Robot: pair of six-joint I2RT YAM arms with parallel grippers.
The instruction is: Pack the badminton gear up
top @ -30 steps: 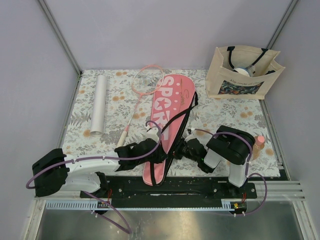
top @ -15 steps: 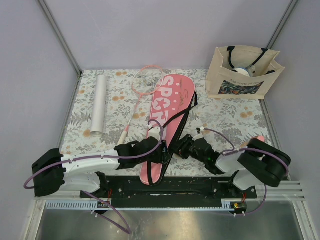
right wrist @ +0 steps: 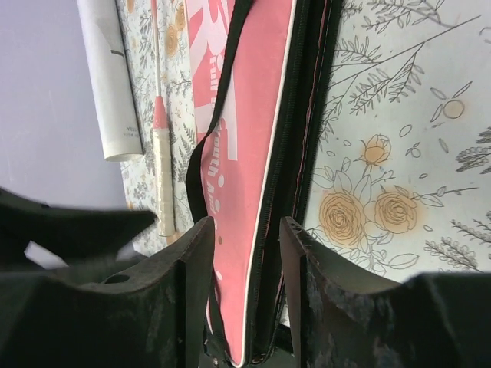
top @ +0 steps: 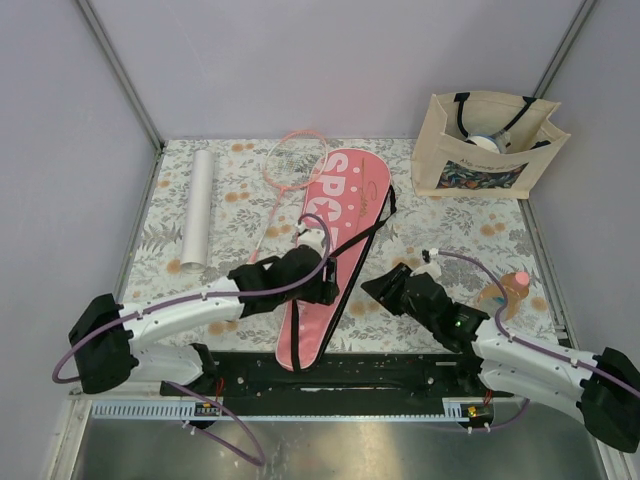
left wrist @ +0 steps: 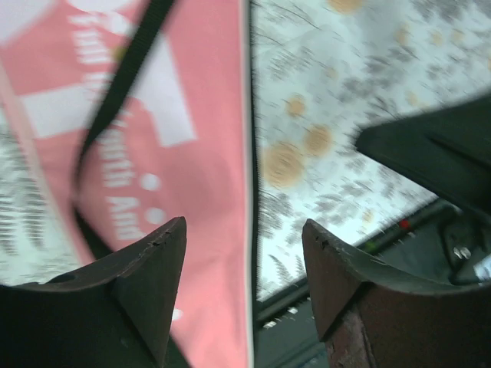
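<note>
Seems barely started. Leaves the pink SPORT racket cover (top: 345,205) flat on the bench (top: 450,230), one pink racket (top: 270,218) just beside it, white tube (top: 198,207) further left (second racket unseen). Shows left fingers (left wrist: 146,276) and right fingers (right wrist: 188,284) spread, empty, near its narrow end.

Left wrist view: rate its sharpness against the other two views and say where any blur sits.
Left wrist view: smeared throughout, the racket cover lettering and the floral cloth both soft, the left hand's fingers dark. Right wrist view: crisp on the cover seams and cloth drawings, only the left hand murky. Top external view: evenly lit, sharp, no glare.
</note>
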